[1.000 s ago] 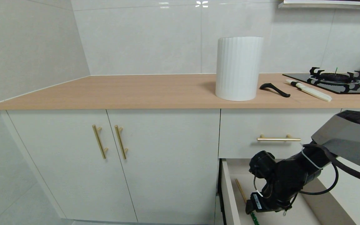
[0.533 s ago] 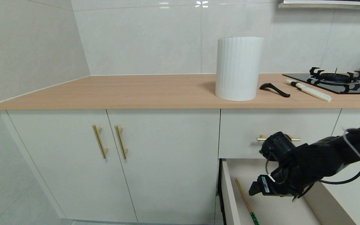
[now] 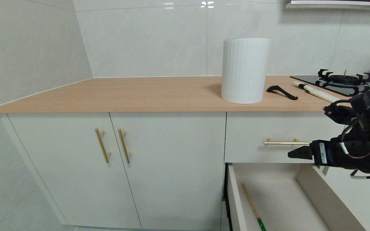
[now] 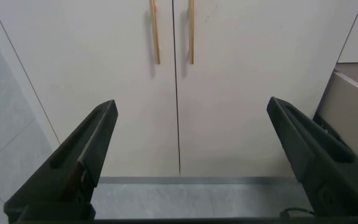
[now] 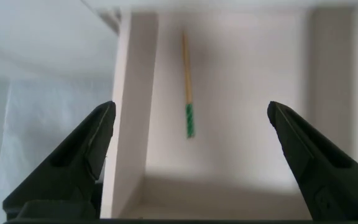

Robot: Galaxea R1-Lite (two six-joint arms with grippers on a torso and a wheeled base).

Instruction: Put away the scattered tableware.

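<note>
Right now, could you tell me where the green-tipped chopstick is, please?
The chopstick lies flat in the open drawer at the head view's lower right, close beside the drawer's left wall, green tip towards the front.

Wooden countertop (image 3: 140, 94), white canister (image 3: 244, 70), black utensil (image 3: 281, 91), white knife (image 3: 315, 92), open drawer (image 3: 236, 199), 1 chopstick (image 3: 251, 205)

Pale glossy tiles cover the wall (image 3: 146, 38) ahead of me and the side wall (image 3: 27, 48) to my left, with a bright reflection (image 3: 207, 4) near the top. A wood-grain countertop (image 3: 140, 94) runs along them, with a black gas hob (image 3: 344, 80) at its right end. Beneath stand two white cabinet doors (image 3: 172, 166) with upright brass handles (image 3: 102, 145), then a shut drawer (image 3: 268, 128) above a lower drawer (image 3: 236, 199) standing open. The floor (image 4: 185, 199) is pale grey.
</note>
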